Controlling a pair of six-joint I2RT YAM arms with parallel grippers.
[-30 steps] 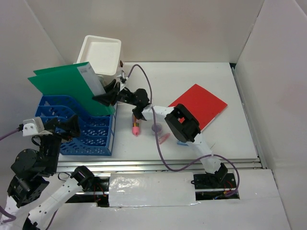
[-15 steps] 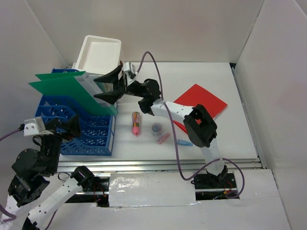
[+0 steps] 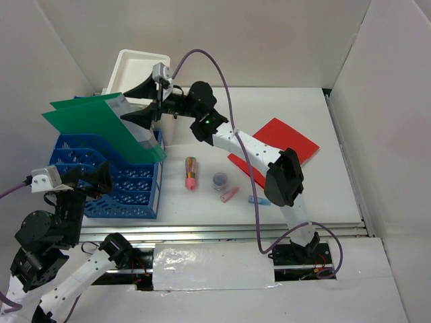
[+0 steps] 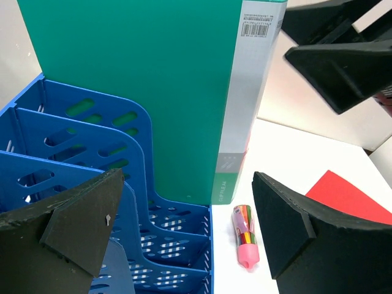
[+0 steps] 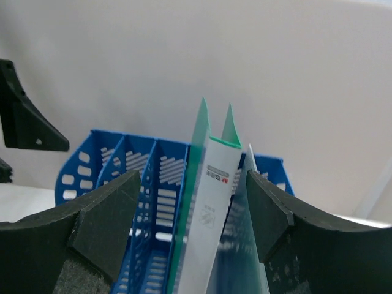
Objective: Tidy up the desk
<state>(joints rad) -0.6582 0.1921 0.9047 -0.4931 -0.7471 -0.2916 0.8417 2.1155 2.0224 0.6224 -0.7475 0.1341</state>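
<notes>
Desk [image 3: 323, 182] under both arms, clutter mid-right | green folder [image 3: 101, 131] upright in blue rack [image 3: 128, 192], far-left | right gripper [image 3: 138, 102] straddles folder top, jaws apart, nothing pinched | left gripper [image 4: 187, 184] gapes wide, empty | I reckon green folder next: lies at right gripper, nearer that arm.

The green folder [image 4: 141, 92] has a pale grey spine [image 4: 245, 110]. At the top of the spine is a white barcode label [image 4: 260, 26], its bars plain but the digits under them too small to read. Lower down are a small striped logo [image 4: 225, 162] and a line of sideways print [image 4: 222, 187], both illegible. The right wrist view shows the same label [image 5: 215, 174], blurred.
</notes>
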